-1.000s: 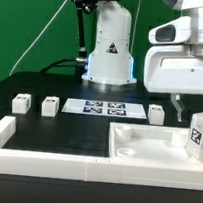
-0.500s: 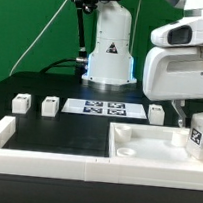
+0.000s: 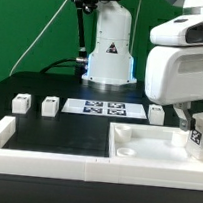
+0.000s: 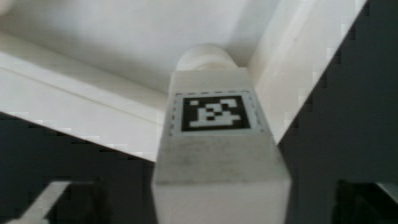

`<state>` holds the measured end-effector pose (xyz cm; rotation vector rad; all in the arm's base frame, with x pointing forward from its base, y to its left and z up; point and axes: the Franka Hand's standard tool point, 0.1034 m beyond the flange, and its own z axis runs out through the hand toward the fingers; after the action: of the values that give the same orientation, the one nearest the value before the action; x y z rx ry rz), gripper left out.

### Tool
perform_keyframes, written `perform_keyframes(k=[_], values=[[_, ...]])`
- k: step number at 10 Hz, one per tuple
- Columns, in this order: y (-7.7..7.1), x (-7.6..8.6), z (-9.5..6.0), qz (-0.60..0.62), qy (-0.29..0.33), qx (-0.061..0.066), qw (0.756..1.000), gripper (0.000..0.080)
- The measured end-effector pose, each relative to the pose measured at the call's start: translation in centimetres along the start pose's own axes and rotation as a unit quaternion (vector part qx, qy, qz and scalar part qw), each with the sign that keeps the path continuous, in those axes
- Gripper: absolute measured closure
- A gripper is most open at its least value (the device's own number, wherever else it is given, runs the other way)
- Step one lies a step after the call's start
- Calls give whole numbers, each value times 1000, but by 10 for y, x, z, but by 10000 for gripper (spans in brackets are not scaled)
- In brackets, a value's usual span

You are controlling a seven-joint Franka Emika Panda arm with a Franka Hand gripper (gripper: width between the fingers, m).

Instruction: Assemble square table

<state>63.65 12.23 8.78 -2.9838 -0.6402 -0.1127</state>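
Fingers (image 4: 50, 205) spread wide, gripping nothing, straddle the upright leg (image 4: 214, 150) on the tabletop slab (image 3: 146, 144); centre, then close squarely on its flat sides.

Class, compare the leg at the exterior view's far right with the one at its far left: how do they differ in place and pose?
In the exterior view, the far-right leg stands tall on the white tabletop; the far-left leg sits low on the black table. The open gripper hovers over the far-right leg; the far-left leg is clear of it. Both are white blocks bearing black-and-white tags.
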Motion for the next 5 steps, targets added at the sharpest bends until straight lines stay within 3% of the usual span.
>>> perform_keyframes(k=[1, 2, 5], values=[[0, 0, 0, 0, 0, 0, 1000, 378], [0, 0, 0, 0, 0, 0, 1000, 513], [1, 0, 0, 14, 0, 0, 1000, 509]])
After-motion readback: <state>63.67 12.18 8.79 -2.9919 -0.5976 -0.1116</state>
